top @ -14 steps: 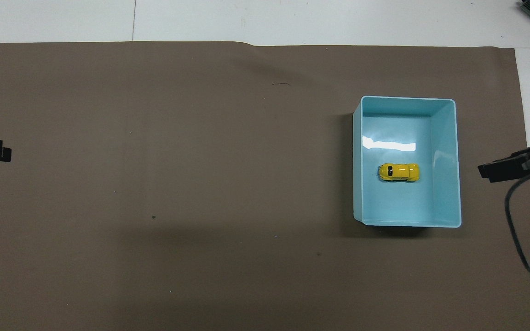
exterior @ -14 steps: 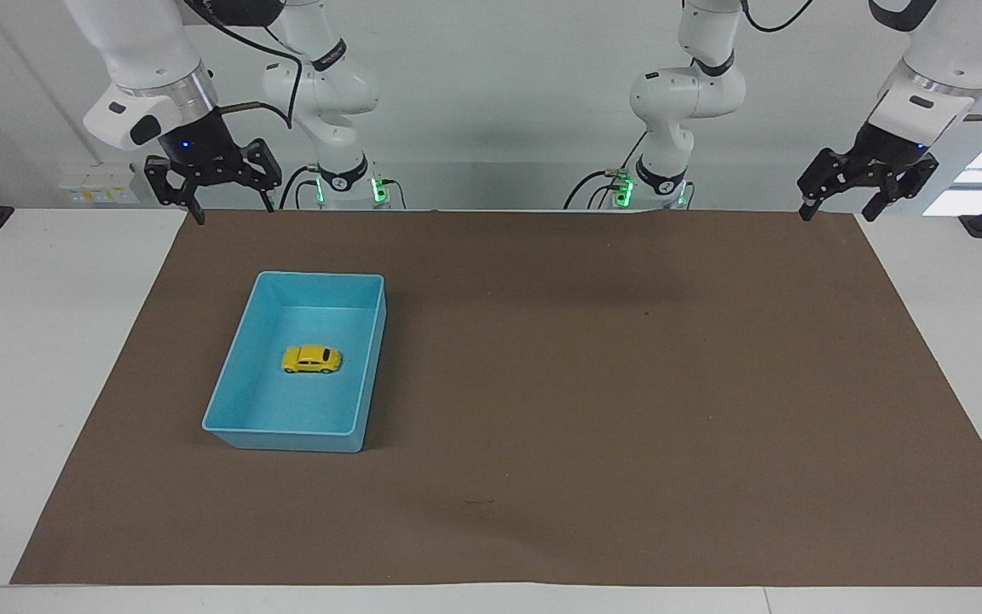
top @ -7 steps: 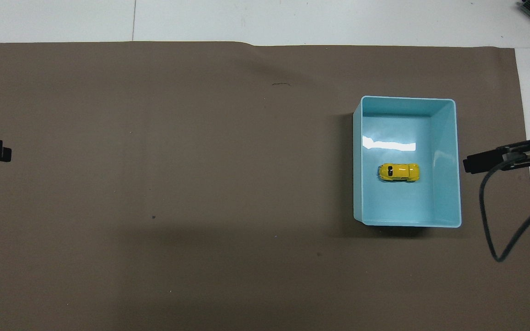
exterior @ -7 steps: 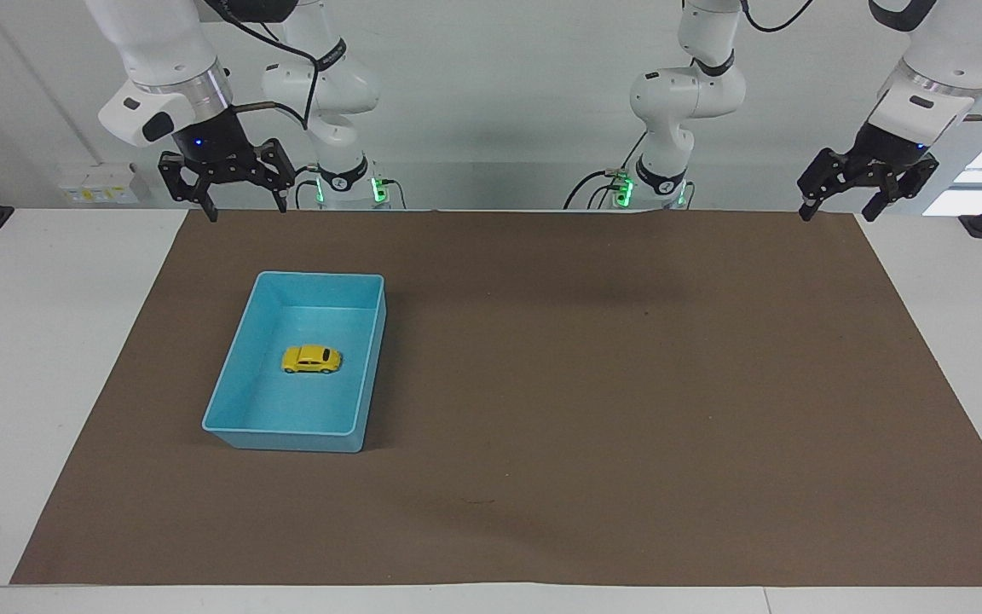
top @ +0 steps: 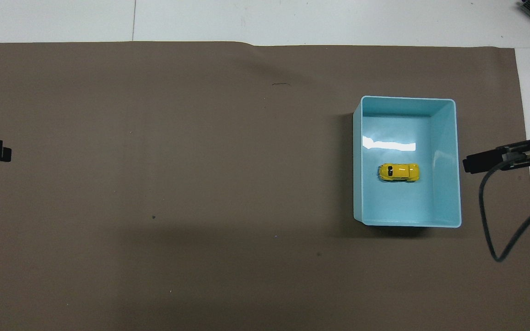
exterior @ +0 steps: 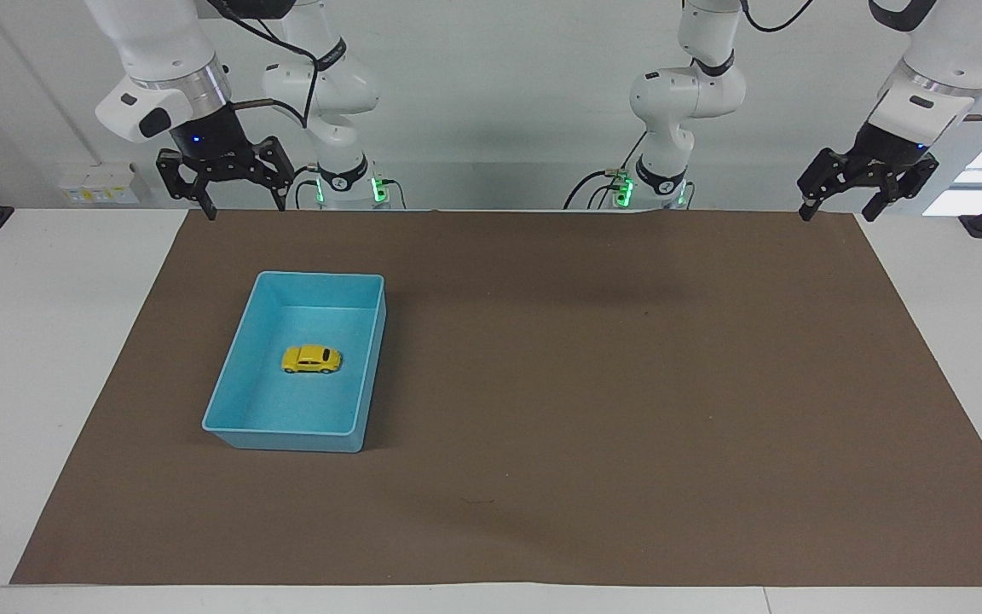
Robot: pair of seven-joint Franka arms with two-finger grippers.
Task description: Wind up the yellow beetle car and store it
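Yellow and glossy, the yellow beetle car (exterior: pixel 312 359) sits on its small black wheels on the floor of the blue tray (exterior: pixel 227 398), about midway along the tray and clear of all four walls. Its rounded body and dark windows show plainly from above (top: pixel 399 172), its length lying across the tray's short dimension. The blue tray (top: pixel 454 138) is a smooth, shiny plastic rectangle with upright walls and softly rounded corners; a bright glare lies on its floor, farther from the robots than the car. The tray stands on a matte brown mat (exterior: pixel 593 384) that covers most of the white desk (exterior: pixel 39 341), toward the right arm's end of it.

The right gripper (exterior: pixel 246 207) hangs in the air over the mat's edge, on the robots' side of the tray, its black fingers spread and holding nothing. The left gripper (exterior: pixel 837 211) hangs over the mat's corner at the left arm's end of the desk, well apart from the tray, its fingers likewise spread and empty. A black cable (top: pixel 499 220) loops down from the right arm beside the tray.
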